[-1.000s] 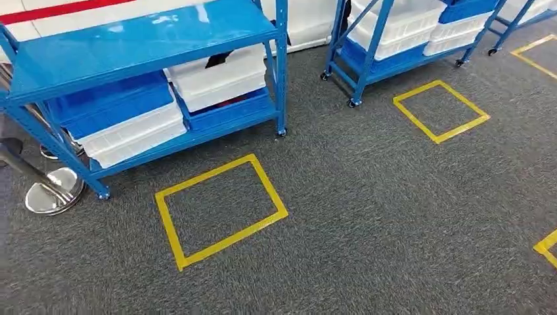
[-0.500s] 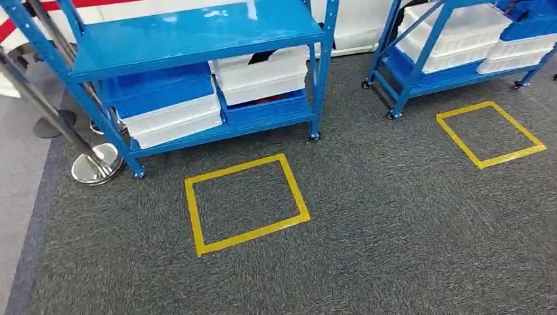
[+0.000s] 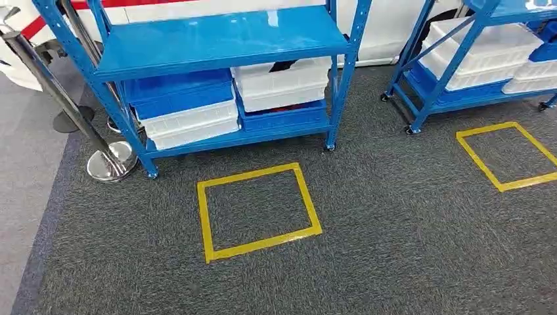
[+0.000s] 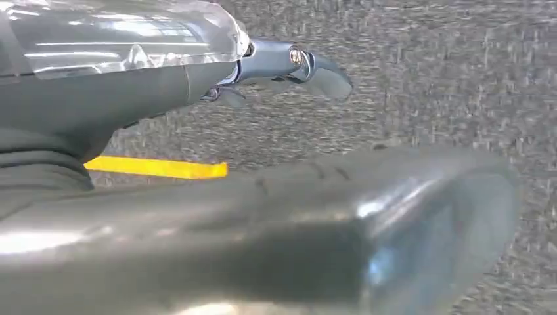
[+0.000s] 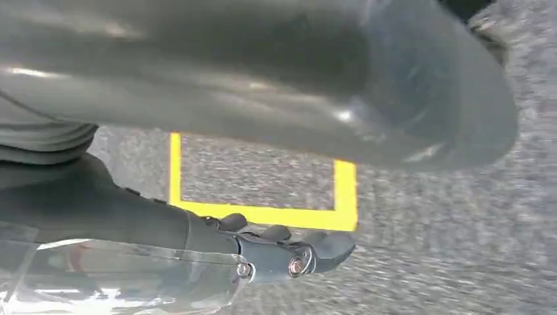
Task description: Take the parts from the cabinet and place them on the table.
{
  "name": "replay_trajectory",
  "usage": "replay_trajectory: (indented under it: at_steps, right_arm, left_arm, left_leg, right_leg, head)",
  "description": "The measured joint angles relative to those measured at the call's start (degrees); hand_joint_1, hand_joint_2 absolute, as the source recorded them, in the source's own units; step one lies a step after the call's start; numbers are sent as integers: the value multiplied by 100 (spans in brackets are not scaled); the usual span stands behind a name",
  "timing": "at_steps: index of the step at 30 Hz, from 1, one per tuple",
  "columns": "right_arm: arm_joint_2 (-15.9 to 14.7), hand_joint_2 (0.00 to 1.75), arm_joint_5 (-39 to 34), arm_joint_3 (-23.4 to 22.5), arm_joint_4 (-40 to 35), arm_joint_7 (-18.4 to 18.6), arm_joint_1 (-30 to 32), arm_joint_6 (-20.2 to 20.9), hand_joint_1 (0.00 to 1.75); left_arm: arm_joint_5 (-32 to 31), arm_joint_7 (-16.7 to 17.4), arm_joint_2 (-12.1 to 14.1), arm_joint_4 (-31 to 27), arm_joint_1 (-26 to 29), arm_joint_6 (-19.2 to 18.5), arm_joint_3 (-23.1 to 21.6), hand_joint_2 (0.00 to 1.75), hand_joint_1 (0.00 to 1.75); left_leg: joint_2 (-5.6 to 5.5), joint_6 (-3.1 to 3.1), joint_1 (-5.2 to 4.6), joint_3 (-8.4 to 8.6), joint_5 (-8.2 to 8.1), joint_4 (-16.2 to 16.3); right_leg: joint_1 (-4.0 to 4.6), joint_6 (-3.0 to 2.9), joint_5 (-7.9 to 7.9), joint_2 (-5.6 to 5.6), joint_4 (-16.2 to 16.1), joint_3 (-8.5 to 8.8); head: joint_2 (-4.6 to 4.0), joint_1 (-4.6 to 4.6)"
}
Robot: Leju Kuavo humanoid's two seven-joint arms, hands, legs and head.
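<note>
Down at the robot's sides, both hands hang over the dark grey speckled carpet (image 3: 394, 249): the left hand (image 4: 197, 216) shows its thick grey thumb and darker fingers (image 4: 315, 69) stretched out straight with nothing between them, and the right hand (image 5: 263, 98) looks the same, fingers (image 5: 315, 252) extended and apart from the thumb, holding nothing. Nearest on the floor lies a square outline of yellow tape (image 3: 259, 211), and a second yellow tape square (image 3: 507, 155) sits well apart to the right. Just behind the first square stands the blue metal shelving cabinet on small feet (image 3: 223, 42), its upper shelf bare. On its lower shelf rest stacked plastic bins, a blue bin over white bins (image 3: 184, 108) at the left and a white bin over a blue bin (image 3: 282, 92) at the right; whether parts lie inside them cannot be told. Beside the cabinet's left leg stands a chrome barrier post with a round base (image 3: 108, 164). Farther right is another blue rack holding white bins (image 3: 473, 59).
</note>
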Motion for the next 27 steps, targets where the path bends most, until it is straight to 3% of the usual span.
replay_trajectory:
  at_steps: [2, 4, 5, 7, 8, 9, 10, 11, 13, 14, 15, 16, 17, 18, 20, 21, 22, 23, 24, 25, 26, 27]
  right_arm:
    - [2, 0, 2, 0, 0, 7, -21, 2, 0]
    - [24, 0, 2, 2, -7, 11, -19, 2, 0]
    - [22, 0, 2, 2, -4, 9, -3, 2, 0]
    - [15, 0, 2, 0, -2, 9, 0, 2, 0]
    - [15, 0, 2, 0, -2, 9, 0, 2, 0]
    - [15, 0, 2, 0, -2, 9, 6, 4, 0]
    - [15, 0, 2, 0, -2, 9, 11, 7, 0]
    - [15, 0, 2, 0, -2, 9, 10, 11, 0]
    - [22, 0, 2, 0, -2, 9, 24, 9, 0]
    - [26, 0, 2, 0, 18, 9, 45, 13, 0]
    - [24, 0, 2, -2, 13, -2, 22, 18, 0]
    - [24, 0, 2, -2, 9, 2, 8, 20, 0]
    - [26, 0, 2, -2, 4, 2, -18, 24, 0]
    - [31, 0, 2, -2, 4, 2, -36, 24, 0]
    - [28, 0, 4, -2, -4, -2, -37, 24, 0]
    - [30, 0, 4, -2, -4, -2, -36, 24, 0]
    - [31, 0, 4, -2, -4, -2, -43, 24, 0]
    - [31, 0, 5, -2, -4, -2, -41, 24, 0]
    - [31, 0, 4, -2, -2, -2, -32, 24, 0]
    - [31, 0, 4, -2, -4, -2, -29, 24, 0]
    - [28, 0, 4, -2, -2, 0, -21, 24, 0]
    - [28, 0, 4, -2, -2, 2, 2, 22, 0]
  left_arm:
    - [-9, 4, 0, 0, 3, 0, 0, 0, 0]
    - [-17, 15, 9, -2, -5, 0, -2, 0, 0]
    - [-24, 15, 9, -2, -10, 0, -4, 0, 0]
    - [-24, 17, 9, -2, -11, 0, -4, 0, 0]
    - [-24, 17, 9, -2, -7, 2, -4, 0, 0]
    - [-24, 17, 9, -2, 8, 2, -4, 0, 0]
    - [-22, 17, 9, -2, 16, 2, -7, 0, 0]
    - [-22, 22, 9, -2, 38, 4, -7, 0, 0]
    - [-22, 20, 15, 0, 61, 9, -7, 0, 0]
    - [-20, 33, 31, 13, 99, 9, -7, 0, 0]
    - [-20, 20, 28, 13, 92, 13, -9, 0, 0]
    - [-22, 22, 28, 13, 59, 11, -9, 0, 0]
    - [-24, 20, 28, 11, 50, 11, -11, 0, 0]
    - [-24, 20, 28, 11, 47, 11, -11, 0, 0]
    - [-24, 20, 17, 4, 67, 11, -20, 0, 0]
    - [-22, 26, 24, 4, 58, 13, -24, 0, 0]
    - [-17, 35, 24, 4, 47, 13, -28, 0, 0]
    - [-15, 35, 22, 4, 46, 13, -37, 0, 0]
    - [-6, 44, 22, 4, 47, 13, -42, 0, 0]
    - [0, 55, 17, 4, 54, 15, -44, 0, 0]
    - [2, 61, 11, 4, 69, 17, -46, 0, 0]
    - [2, 68, 7, 4, 80, 24, -46, 0, 0]
  left_leg:
    - [0, -64, 14, 52, -57, -64]
    - [42, -127, 36, 146, -123, -11]
    - [82, -165, 26, 3, -215, 310]
    - [102, -224, 53, -630, -559, 1318]
    - [105, -238, 60, -985, -651, 1805]
    - [106, -241, 62, -1245, -551, 2037]
    - [106, -235, 63, -1358, -259, 1937]
    - [106, -219, 63, -1333, 129, 1597]
    - [127, -132, 47, -1167, 950, 590]
    - [150, -87, -13, -1141, 815, 663]
    - [155, -37, -46, -1057, 781, 522]
    - [154, -6, -50, -970, 605, 403]
    - [144, 43, -48, -945, 563, 374]
    - [119, 87, -28, -856, 528, 311]
    - [115, 146, 18, -543, 470, 89]
    - [111, 162, 16, -430, 428, 25]
    - [104, 172, 15, -327, 373, -19]
    - [90, 176, 14, -215, 301, -47]
    - [63, 169, 14, -109, 224, -57]
    - [36, 155, 16, 4, 138, -56]
    - [20, 145, 18, 131, 39, -57]
    - [9, 136, 19, 270, -64, -56]
  right_leg:
    - [24, -71, -94, -8, 2, 19]
    - [-25, -140, -147, -16, -86, 169]
    - [-33, -179, -205, -42, -109, 260]
    - [-30, -200, -328, -72, -116, 387]
    - [-27, -200, -403, -73, -116, 471]
    - [-28, -197, -486, -70, -117, 571]
    - [-30, -190, -580, -61, -119, 702]
    - [-31, -181, -674, -55, -122, 830]
    - [-29, -149, -872, -58, -128, 1084]
    - [-22, -105, -937, -76, -156, 1126]
    - [-28, -49, -979, -52, -167, 1145]
    - [-29, -7, -1004, -69, -205, 1169]
    - [-20, 31, -964, -78, -199, 1233]
    - [-19, 81, -837, -79, -70, 1197]
    - [-30, 113, -521, -67, 745, 771]
    - [-33, 106, -543, -62, 1170, 443]
    - [-38, 121, -706, -61, 1452, 134]
    - [-37, 130, -1001, -60, 1593, -116]
    - [-34, 136, -1264, -59, 1612, -296]
    - [-37, 163, -1403, -60, 1535, -427]
    - [-39, 169, -1409, -60, 1327, -490]
    - [-38, 159, -1194, -60, 1003, -497]
  head:
    - [-2, 2]
    - [-2, 2]
    - [-2, 0]
    - [-2, 2]
    - [-2, 2]
    - [-2, 2]
    - [-2, 2]
    - [-2, 2]
    - [-2, 2]
    - [-2, 4]
    - [-2, -4]
    - [-2, 0]
    - [-2, 2]
    - [-2, -2]
    - [-2, 2]
    - [-2, 2]
    - [-2, 2]
    - [-2, 4]
    - [-2, 2]
    - [-2, 2]
    - [-2, 2]
    - [-2, 2]
